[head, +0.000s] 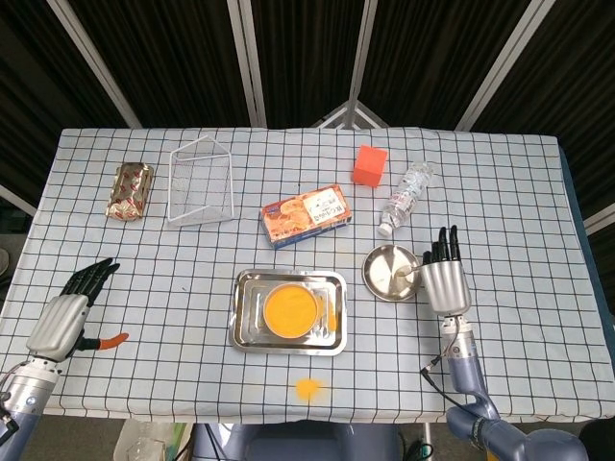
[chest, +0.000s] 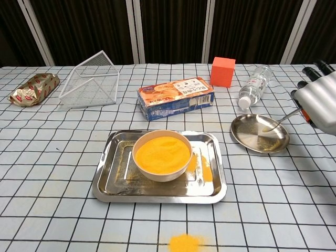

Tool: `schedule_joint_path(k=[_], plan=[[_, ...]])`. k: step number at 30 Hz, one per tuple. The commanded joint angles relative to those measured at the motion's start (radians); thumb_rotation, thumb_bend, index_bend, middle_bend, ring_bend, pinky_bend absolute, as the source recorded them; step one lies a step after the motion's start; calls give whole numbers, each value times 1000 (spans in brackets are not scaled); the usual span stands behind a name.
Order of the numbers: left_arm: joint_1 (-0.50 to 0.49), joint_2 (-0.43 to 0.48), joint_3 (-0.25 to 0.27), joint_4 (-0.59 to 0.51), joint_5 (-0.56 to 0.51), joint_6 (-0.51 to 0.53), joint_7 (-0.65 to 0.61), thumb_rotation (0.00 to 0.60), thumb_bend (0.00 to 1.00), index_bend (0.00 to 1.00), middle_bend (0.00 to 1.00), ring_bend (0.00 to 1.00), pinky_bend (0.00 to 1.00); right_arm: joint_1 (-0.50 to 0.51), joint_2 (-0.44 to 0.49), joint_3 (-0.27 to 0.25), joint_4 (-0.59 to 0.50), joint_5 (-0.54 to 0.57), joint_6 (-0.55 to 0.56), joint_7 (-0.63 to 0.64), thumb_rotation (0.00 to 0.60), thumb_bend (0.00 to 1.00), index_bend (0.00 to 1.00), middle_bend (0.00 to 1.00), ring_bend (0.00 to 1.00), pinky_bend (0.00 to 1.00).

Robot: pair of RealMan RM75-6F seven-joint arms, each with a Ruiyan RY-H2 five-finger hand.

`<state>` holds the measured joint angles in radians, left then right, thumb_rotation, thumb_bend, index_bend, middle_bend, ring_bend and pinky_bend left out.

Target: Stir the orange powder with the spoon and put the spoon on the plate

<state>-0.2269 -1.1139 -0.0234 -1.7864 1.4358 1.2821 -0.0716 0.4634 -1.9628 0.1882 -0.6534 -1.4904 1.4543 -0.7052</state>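
Right hand is gripping the thin metal spoon, its bowl resting in the round steel plate; white bowl is holding orange powder.

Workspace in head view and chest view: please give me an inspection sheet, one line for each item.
Surface: checked tablecloth, orange powder spill near front edge.
Job's things: bowl of orange powder in steel tray; spoon tip on round plate.
Clutter: wire basket, foil snack pack, biscuit box, orange cube, lying water bottle.
Hands: right hand holds the spoon handle; left hand holds nothing, fingers apart.
Cables: thin cable at right forearm.
Surroundings: dark curtain, metal struts.
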Motion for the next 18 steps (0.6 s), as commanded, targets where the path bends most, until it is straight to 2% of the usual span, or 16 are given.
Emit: schedule_joint_path(k=[1, 10, 12, 16, 18], plan=[[1, 0, 0, -1, 1, 2, -1, 600, 0, 0, 0, 0, 20, -4, -1, -10, -2, -7, 9, -9, 600, 546, 461, 320, 77, 68], [-1, 2, -1, 1, 1, -2, -6, 600, 0, 0, 0, 0, 20, -27, 7, -40, -33, -15, 24, -31, 600, 470, 353, 273, 54, 56], [-1, 2, -1, 1, 2, -1, -7, 600, 0, 0, 0, 0, 20, -30, 12, -45, -41, -18, 29, -40, 600, 455, 294, 249, 40, 46], [0, 3, -1, 2, 2, 0, -11, 600, 0, 0, 0, 0, 20, -37, 27, -35, -66, -8, 42, -75, 600, 404, 55, 161, 5, 15], [0, 3, -1, 2, 3, 0, -12, 600, 0, 0, 0, 0, 20, -43, 42, -29, -87, 1, 45, -94, 600, 380, 2, 115, 0, 4]])
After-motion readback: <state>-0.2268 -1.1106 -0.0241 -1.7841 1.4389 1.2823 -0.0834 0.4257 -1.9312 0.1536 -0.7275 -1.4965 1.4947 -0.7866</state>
